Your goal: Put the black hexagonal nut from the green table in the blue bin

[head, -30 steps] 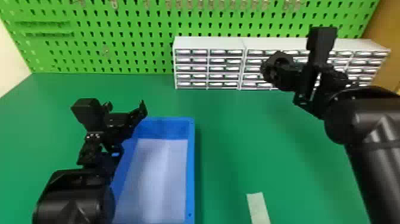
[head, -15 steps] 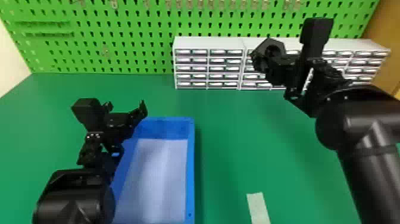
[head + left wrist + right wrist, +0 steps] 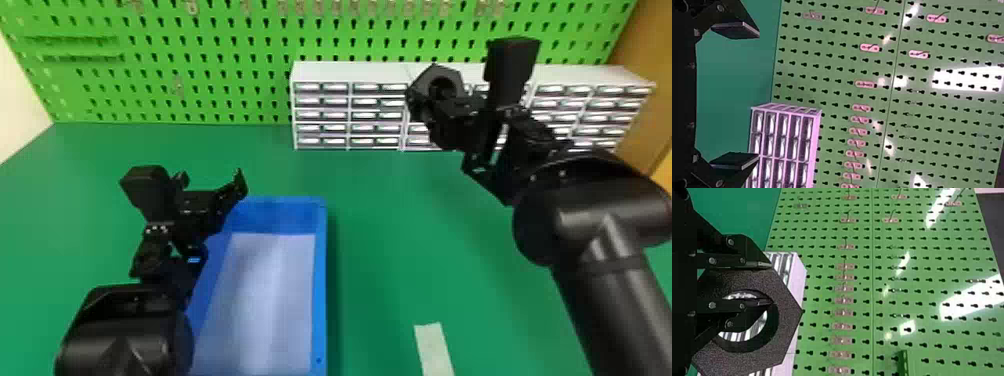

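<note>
Up in front of the drawer cabinets in the head view, my right gripper [image 3: 434,106] is shut on the black hexagonal nut [image 3: 434,73], its hole facing the camera. In the right wrist view, one finger of my right gripper [image 3: 770,283] lies inside the hole of the nut [image 3: 783,321] and the other lies outside, pinching its wall. The blue bin [image 3: 320,280] stands on the green table [image 3: 380,240], lower and further left. My left gripper [image 3: 211,181] is parked over the bin's left side; in the left wrist view, my left gripper [image 3: 756,96] is open with wide-spread fingers.
White drawer cabinets [image 3: 350,72] stand at the table's back, behind the nut. A green pegboard [image 3: 210,60] with small hooks rises behind them. A pale strip [image 3: 433,345] lies on the table to the right of the bin.
The right arm has moved left and slightly up in the head view, carrying the nut, and its hole has turned more toward the camera. The left arm has stayed still.
</note>
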Robot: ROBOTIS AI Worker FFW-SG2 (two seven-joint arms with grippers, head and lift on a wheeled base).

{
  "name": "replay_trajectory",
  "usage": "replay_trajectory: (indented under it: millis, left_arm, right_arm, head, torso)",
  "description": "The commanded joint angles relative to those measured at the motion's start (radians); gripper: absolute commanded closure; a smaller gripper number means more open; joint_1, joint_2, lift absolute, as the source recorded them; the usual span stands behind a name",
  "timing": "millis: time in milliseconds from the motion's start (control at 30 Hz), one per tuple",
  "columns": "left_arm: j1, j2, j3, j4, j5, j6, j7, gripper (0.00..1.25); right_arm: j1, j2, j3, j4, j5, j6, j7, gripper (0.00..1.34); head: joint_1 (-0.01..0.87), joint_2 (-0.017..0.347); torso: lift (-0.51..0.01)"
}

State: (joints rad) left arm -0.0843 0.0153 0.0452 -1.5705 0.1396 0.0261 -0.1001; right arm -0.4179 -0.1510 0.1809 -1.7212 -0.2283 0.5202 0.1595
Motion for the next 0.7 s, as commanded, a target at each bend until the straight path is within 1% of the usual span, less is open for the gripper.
replay_trajectory:
  millis: [0,400,667]
  left_arm:
    - [0.000,0.000,-0.001,0.003,0.000,0.000,0.000,0.18]
    - [-0.002,0.000,-0.001,0.006,0.000,0.000,0.002,0.18]
    - [-0.002,0.000,-0.002,0.007,0.000,0.000,0.002,0.18]
  right_arm:
    - [-0.002,-0.004,0.026,0.002,-0.006,0.001,0.000,1.13]
    - [-0.013,-0.015,0.088,0.008,-0.057,0.029,0.002,1.13]
    - [-0.027,-0.019,0.118,0.017,-0.109,0.063,0.026,1.13]
  head:
    - [0.686,0.051]
    - [0.686,0.051]
    - [0.686,0.051]
  torso:
    - [-0.097]
    - [-0.097]
    - [-0.097]
